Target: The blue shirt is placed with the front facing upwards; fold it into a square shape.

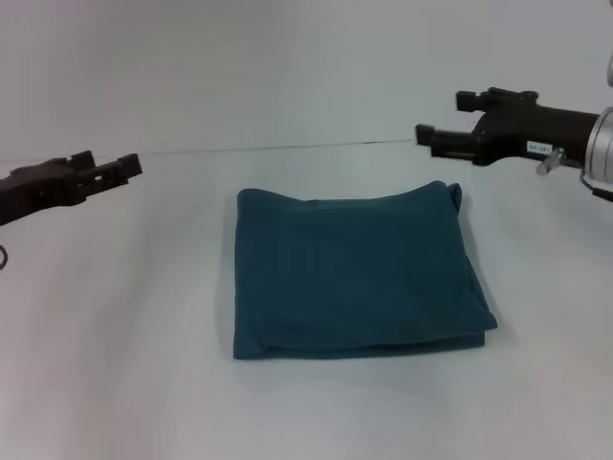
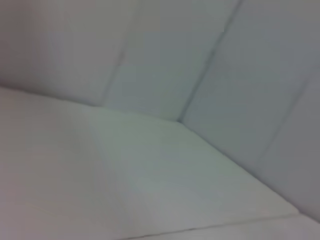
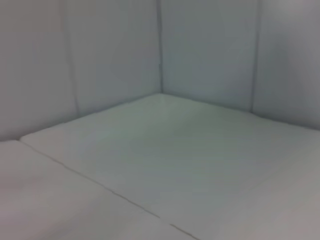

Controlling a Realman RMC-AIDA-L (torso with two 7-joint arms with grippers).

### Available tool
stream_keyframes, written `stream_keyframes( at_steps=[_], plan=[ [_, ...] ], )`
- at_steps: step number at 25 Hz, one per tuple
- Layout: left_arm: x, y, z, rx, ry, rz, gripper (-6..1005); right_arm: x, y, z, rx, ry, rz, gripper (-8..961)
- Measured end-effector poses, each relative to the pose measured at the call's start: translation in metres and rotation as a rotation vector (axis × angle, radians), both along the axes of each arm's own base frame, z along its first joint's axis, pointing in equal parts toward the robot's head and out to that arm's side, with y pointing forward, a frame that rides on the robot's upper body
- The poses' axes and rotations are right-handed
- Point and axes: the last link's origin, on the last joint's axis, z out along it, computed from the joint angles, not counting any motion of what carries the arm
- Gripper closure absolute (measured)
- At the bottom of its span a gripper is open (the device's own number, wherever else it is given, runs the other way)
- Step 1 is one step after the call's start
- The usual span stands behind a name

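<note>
The blue shirt (image 1: 356, 273) lies folded into a rough square in the middle of the white table (image 1: 115, 364), plain teal side up, with layered edges along its near side. My left gripper (image 1: 110, 165) hovers off to the shirt's left, open and holding nothing. Beyond the shirt's far right corner my right gripper (image 1: 442, 115) hangs raised, also open and empty. Neither gripper touches the cloth. The two wrist views show no shirt and no fingers.
A seam line in the table (image 1: 287, 148) runs across behind the shirt. The left wrist view shows only white table (image 2: 125, 190) and wall panels (image 2: 250, 90). The right wrist view shows the same kind of table surface (image 3: 175, 165) and a wall corner (image 3: 160, 60).
</note>
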Motion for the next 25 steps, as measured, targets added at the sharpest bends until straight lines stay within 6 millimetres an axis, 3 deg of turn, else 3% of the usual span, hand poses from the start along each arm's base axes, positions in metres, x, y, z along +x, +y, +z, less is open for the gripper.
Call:
stream_keyframes(
  at_steps=[9,16,21,25],
  plan=[
    [0.037,-0.022,-0.011,-0.090,0.100,-0.429,62,-0.018,-0.032,-0.027,-0.221,-0.011,0.269,9],
    [0.071,-0.046,-0.029,-0.333,0.095,-0.687,63,-0.018,-0.060,-0.048,-0.412,-0.055,0.367,8],
    [0.077,-0.046,-0.041,-0.438,0.171,-0.686,62,-0.013,-0.075,-0.056,-0.495,-0.084,0.393,9],
    [0.075,-0.041,-0.041,-0.431,0.200,-0.667,62,-0.012,-0.082,-0.050,-0.530,-0.080,0.397,9]
  ],
)
